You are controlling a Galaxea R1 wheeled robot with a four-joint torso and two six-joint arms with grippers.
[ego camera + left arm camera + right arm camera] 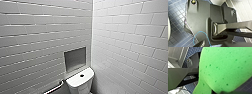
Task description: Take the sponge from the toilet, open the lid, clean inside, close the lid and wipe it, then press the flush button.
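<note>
- The right end effector grasps the sponge. The green foam sits right up against the wrist camera, and a dark bit of the robot's own hardware shows at its edge.
- The right arm is turned towards the floor. Dark blue small tiles lie beyond the sponge, well apart from it, and only the gripper touches the foam.
- The right arm's grey bar runs beside the sponge on the side away from the open floor, with pale wall tiles behind it.
- The left end effector is released. A dark tip shows at the edge of the wrist plate, with nothing visible in it.
- The left wrist also faces the blue floor, with white wall tiles off to one side. A thin blue cable loops just beside the dark tip.
- In the head view the toilet stands low in the corner where two white-tiled walls meet. Its tank top carries the round button.
- A grey niche is set into the wall just above the tank, and a metal rail runs beside it.
</note>
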